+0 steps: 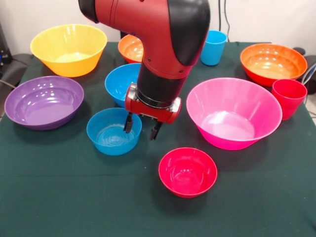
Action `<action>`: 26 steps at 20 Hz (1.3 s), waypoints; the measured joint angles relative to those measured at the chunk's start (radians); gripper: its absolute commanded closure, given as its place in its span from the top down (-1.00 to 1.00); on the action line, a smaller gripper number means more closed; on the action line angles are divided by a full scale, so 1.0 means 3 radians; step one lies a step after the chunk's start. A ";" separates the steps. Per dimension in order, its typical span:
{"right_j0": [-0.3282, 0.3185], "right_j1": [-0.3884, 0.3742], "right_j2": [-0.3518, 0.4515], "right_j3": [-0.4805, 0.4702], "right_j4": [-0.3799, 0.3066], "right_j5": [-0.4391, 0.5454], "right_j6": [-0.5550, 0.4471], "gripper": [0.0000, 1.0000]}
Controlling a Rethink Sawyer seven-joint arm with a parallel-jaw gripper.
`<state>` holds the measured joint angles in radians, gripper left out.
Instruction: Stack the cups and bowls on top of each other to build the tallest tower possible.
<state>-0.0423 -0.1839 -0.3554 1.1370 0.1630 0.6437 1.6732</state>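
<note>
Bright even light, glossy glare, soft shadows

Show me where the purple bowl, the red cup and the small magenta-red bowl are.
purple bowl (43, 101): front view, inner floor.
red cup (289, 96): front view, outer wall below the rim.
small magenta-red bowl (187, 171): front view, inner floor.
</note>
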 measured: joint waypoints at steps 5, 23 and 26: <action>-0.0012 0.0034 0.0000 0.0019 -0.0052 -0.0065 0.0000 1.00; -0.0028 0.0168 0.0000 0.0088 -0.0121 -0.0323 0.0000 1.00; -0.0028 0.0168 0.0000 0.0095 -0.0121 -0.0323 0.0000 1.00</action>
<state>-0.0506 -0.1336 -0.3553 1.1655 0.1269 0.5468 1.6732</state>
